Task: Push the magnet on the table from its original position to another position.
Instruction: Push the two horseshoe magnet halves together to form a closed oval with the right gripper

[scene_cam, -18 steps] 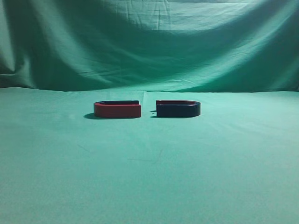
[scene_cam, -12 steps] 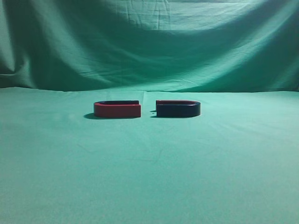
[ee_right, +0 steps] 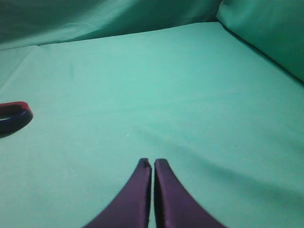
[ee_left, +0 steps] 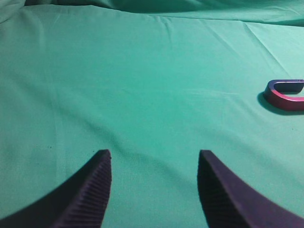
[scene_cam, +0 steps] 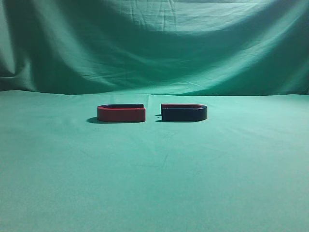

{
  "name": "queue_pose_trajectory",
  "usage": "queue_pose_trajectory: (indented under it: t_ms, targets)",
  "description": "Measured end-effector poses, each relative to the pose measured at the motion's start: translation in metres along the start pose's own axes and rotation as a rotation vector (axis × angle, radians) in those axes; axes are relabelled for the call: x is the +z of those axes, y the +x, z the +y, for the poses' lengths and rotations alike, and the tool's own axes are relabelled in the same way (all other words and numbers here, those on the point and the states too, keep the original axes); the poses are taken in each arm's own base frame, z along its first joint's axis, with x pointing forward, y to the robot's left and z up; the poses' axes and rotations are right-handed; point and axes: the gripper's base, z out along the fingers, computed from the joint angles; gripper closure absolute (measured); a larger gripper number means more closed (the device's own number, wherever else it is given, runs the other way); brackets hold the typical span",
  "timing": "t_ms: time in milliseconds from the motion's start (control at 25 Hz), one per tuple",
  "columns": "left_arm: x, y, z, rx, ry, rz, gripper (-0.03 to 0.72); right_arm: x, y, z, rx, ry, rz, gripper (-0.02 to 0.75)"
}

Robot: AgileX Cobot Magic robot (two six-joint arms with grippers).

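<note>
You have two U-shaped magnets on the table (scene_cam: 154, 183), each part red and part dark navy. The magnet (scene_cam: 184, 112) you are to push is the one with the dark navy-black side in front and the red side behind; it lies flat to the right of the middle, toward the far part of the green cloth. The other magnet (scene_cam: 120, 113) lies just beside it on the left, with a narrow gap between them, and their open ends face each other across that gap. A draped green backdrop (scene_cam: 154, 43) hangs behind the table.

Neither arm shows in the exterior view. Your left gripper (ee_left: 154, 159) hovers low over bare cloth, its two ribbed dark fingers (ee_left: 90, 190) spread wide apart and holding nothing; the left magnet sits at the right edge of that wrist view, well apart from the tips. Your right gripper (ee_right: 152, 164) is clenched, its two fingers (ee_right: 135, 194) pressed together with only a thin slit between them and nothing caught there. It points across empty cloth, with the right magnet at the left edge of that wrist view, well apart from the fingertips.
</note>
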Motion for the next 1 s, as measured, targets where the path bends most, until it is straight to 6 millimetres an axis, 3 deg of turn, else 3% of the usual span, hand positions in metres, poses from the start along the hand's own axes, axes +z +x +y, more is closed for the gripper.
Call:
queue_pose_trajectory:
  t_ms: [280, 640, 880, 1000]
  targets:
    - [0.0, 0.0, 0.0, 0.0, 0.0, 0.0, 0.316, 0.0, -0.004, 0.001, -0.002, -0.008, -0.045, 0.738]
    - [0.0, 0.0, 0.0, 0.0, 0.0, 0.0, 0.316, -0.022, -0.058, 0.011, 0.077, -0.155, -0.693, 0.738]
    - [0.0, 0.0, 0.0, 0.0, 0.0, 0.0, 0.316, -0.035, -0.095, 0.011, 0.063, -0.11, -0.565, 0.738]
    - [0.0, 0.0, 0.0, 0.0, 0.0, 0.0, 0.316, -0.025, -0.113, 0.012, 0.041, -0.067, -0.399, 0.738]
